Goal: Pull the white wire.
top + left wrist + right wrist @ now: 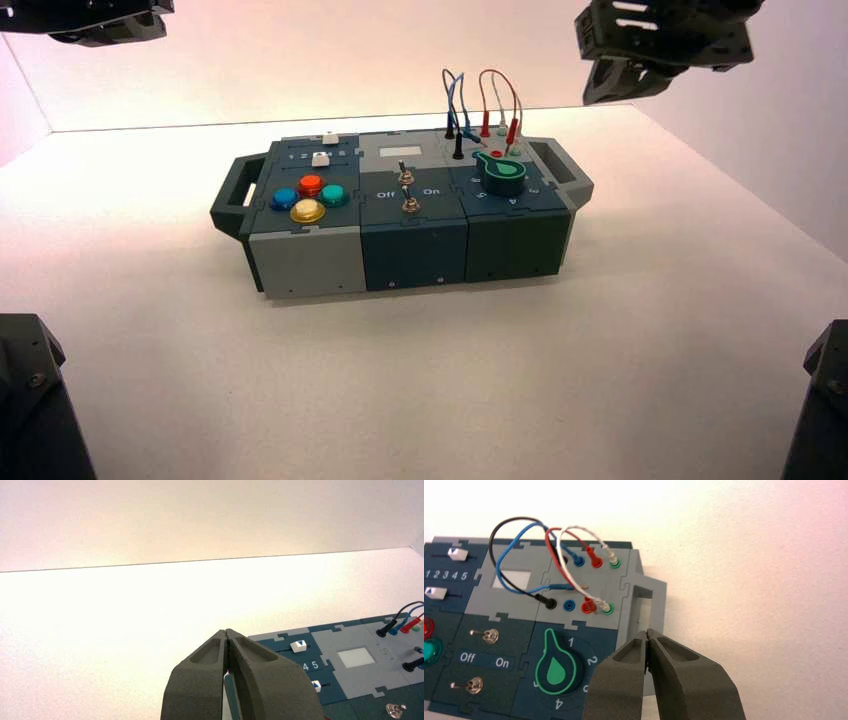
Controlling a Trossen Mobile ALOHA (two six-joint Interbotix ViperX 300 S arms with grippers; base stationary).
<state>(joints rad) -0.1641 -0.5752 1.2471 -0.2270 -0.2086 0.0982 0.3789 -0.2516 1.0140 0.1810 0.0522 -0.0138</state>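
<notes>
Closed and empty, the right tool [647, 634] hangs near the box's right-hand handle [658, 611]. Beyond its tips, toward the back of the box, the white wire [565, 570] arches between two green-rimmed sockets [610, 611], both plugs apparently seated, so the pull looks wholly undone. Left to do: open, reach over, grip a plug and draw it out (the red wire [553, 555] runs close alongside). Parked left of the right tool, the left tool [226, 632], shut too, is beside the box's left end.
</notes>
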